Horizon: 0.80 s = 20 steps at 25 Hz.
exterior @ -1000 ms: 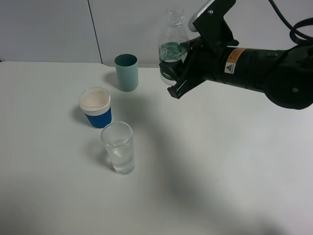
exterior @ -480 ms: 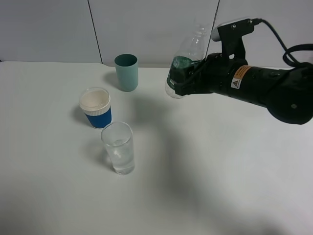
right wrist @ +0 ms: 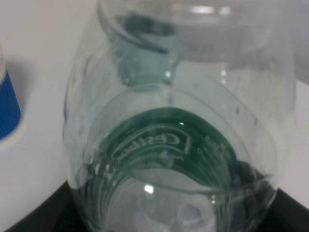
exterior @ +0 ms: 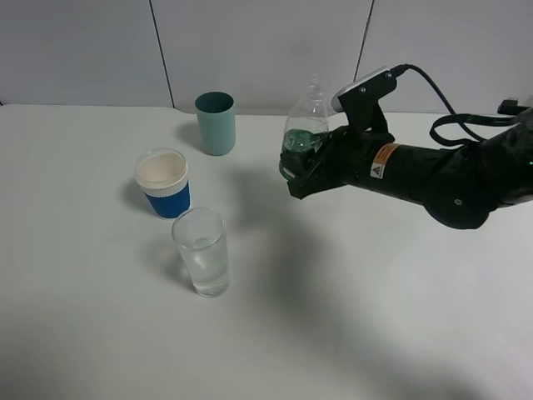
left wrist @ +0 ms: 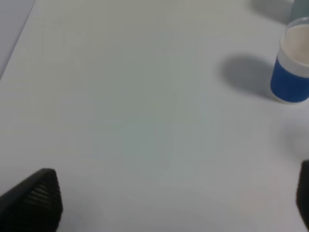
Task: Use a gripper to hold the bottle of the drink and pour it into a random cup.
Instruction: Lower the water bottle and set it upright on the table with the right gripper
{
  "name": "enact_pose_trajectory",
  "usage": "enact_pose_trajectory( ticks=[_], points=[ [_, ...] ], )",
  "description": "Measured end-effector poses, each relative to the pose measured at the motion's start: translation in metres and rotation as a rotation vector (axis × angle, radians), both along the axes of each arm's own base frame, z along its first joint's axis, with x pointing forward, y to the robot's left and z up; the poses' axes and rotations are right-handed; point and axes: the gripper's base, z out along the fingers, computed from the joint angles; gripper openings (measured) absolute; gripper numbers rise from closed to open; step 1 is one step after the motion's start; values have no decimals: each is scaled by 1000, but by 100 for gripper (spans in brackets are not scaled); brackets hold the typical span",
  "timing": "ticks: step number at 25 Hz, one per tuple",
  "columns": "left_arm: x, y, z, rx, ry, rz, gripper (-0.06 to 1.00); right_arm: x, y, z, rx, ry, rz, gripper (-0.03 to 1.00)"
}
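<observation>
My right gripper (exterior: 301, 171) is shut on the bottle of the drink (exterior: 306, 127), a small clear bottle with a dark green label and no cap. It holds the bottle nearly upright, low over the table, right of the cups. The bottle fills the right wrist view (right wrist: 178, 135), with a little clear liquid in it. The tall clear cup (exterior: 201, 252) stands at the front left and holds some liquid. My left gripper (left wrist: 176, 193) is open and empty over bare table; it does not show in the exterior view.
A blue cup with a white rim (exterior: 163, 183) stands just behind the clear cup and shows in the left wrist view (left wrist: 292, 67). A teal cup (exterior: 216, 122) stands at the back near the wall. The white table (exterior: 375, 317) lies around them.
My right gripper has come down and slightly toward the front with the bottle. The bottle, tilted half a second ago, is back near upright. The cups have not moved.
</observation>
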Motion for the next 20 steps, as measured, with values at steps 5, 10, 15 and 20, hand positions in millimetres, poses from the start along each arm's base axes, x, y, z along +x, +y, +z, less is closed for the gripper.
enact_pose_trajectory(
  ticks=[5,10,15,20],
  points=[
    [0,0,0,0,0,0,98,2,-1,-10,-16,33,-23,55],
    [0,0,0,0,0,0,98,3,0,-23,-24,54,-24,55],
    [0,0,0,0,0,0,98,4,1,-27,-12,47,-24,55],
    [0,0,0,2,0,1,98,4,1,-39,-18,86,-30,55]
  ],
)
